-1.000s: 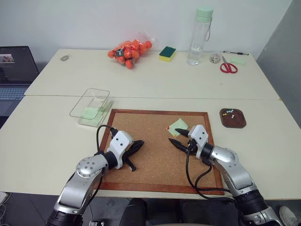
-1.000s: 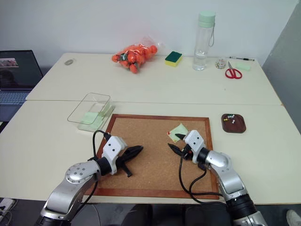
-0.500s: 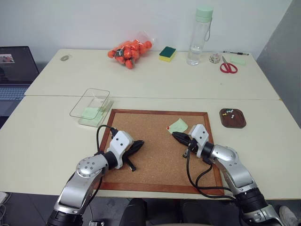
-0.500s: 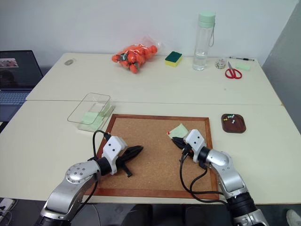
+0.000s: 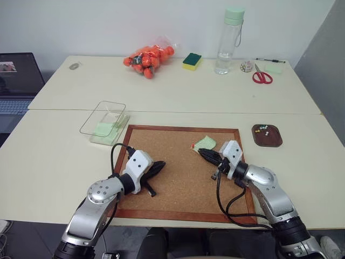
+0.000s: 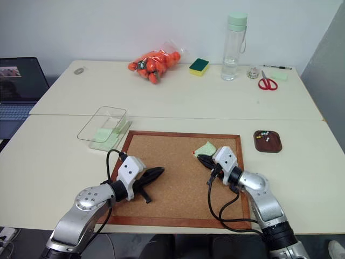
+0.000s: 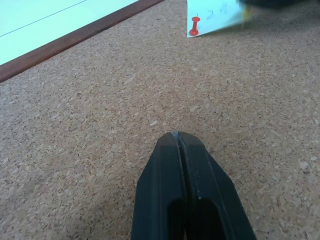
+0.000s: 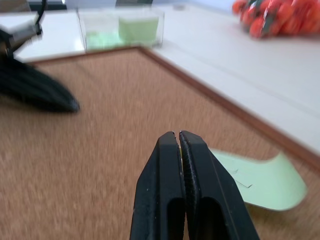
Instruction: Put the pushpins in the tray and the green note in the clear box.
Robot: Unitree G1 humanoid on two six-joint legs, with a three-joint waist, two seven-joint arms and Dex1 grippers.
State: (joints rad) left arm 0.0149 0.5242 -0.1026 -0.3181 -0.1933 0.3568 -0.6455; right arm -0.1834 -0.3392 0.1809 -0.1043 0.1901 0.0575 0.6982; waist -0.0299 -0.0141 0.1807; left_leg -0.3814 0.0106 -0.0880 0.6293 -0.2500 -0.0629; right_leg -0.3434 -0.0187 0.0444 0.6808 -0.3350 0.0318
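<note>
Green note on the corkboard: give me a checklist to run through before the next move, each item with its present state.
1. Red pushpin out of the green note: not ok, it stands in the note's corner.
2. Right gripper has the note: not ok; it is shut at the note's edge, but the paper is beside its fingers, not between them.
3. Left gripper out of the way: ok, shut over the corkboard, apart from the note.
4. Clear box ready: ok, open on top, left of the corkboard, with green paper inside.
5. Tray ready: ok, right of the corkboard, a few pushpins in it.
</note>
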